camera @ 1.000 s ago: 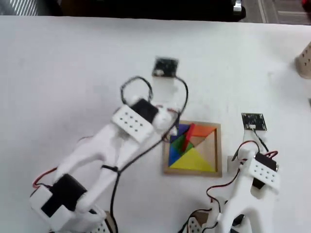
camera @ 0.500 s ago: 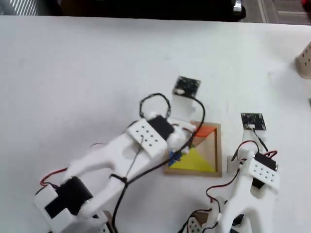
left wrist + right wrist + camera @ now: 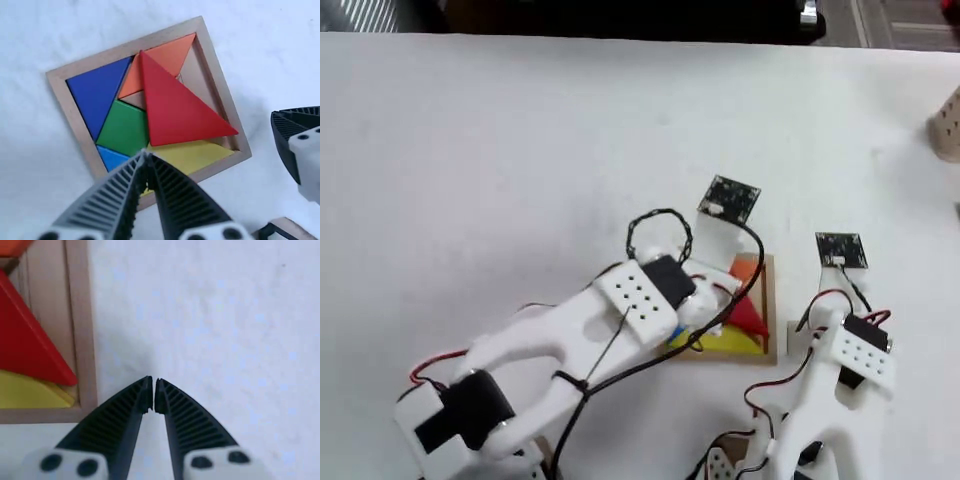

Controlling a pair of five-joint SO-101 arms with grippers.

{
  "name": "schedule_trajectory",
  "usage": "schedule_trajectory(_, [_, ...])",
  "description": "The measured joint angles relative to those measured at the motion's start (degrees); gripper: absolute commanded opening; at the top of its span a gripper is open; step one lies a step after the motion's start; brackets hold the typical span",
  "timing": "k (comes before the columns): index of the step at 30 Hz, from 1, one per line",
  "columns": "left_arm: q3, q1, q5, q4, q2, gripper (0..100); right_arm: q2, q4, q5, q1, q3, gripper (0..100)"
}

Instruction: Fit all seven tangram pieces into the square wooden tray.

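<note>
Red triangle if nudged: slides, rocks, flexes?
Probably rigid: the red triangle looks like a flat slab. It lies unseated over the orange piece and yellow piece, so it likely rocks or skates on their smooth paint.

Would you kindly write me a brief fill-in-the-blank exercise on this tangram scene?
The big triangle lying askew over the other pieces is ___.
The square piece in the wooden tray is ___.
The left gripper and the right gripper are both ___.
Missing words: red; green; shut.
</note>
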Motion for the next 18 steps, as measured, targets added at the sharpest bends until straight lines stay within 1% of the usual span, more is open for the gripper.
schedule_trajectory(2, [0.0,0.0,0.0,0.0,0.0,2,0.0,0.0,0.0,0.0,0.0,1.8])
schedule_trajectory(4, [0.0,-1.6,0.0,0.0,0.0,2,0.0,0.0,0.0,0.0,0.0,1.8])
schedule_trajectory(6, [0.0,-5.4,0.0,0.0,0.0,2,0.0,0.0,0.0,0.0,0.0,1.8])
schedule_trajectory(10, [-0.3,-15.7,0.0,0.0,0.0,2,0.0,-0.4,0.0,0.0,0.0,1.8])
schedule_trajectory(14, [0.0,-25.8,0.0,-5.5,0.0,2,0.0,-0.5,0.0,0.0,0.0,1.8])
schedule_trajectory(16, [1.8,-28.7,0.0,-9.7,0.0,2,0.0,-0.5,0.0,0.0,0.0,1.8])
schedule_trajectory(18, [4.5,-30.0,0.0,-13.7,0.0,2,0.0,-0.5,0.0,0.0,0.0,1.8])
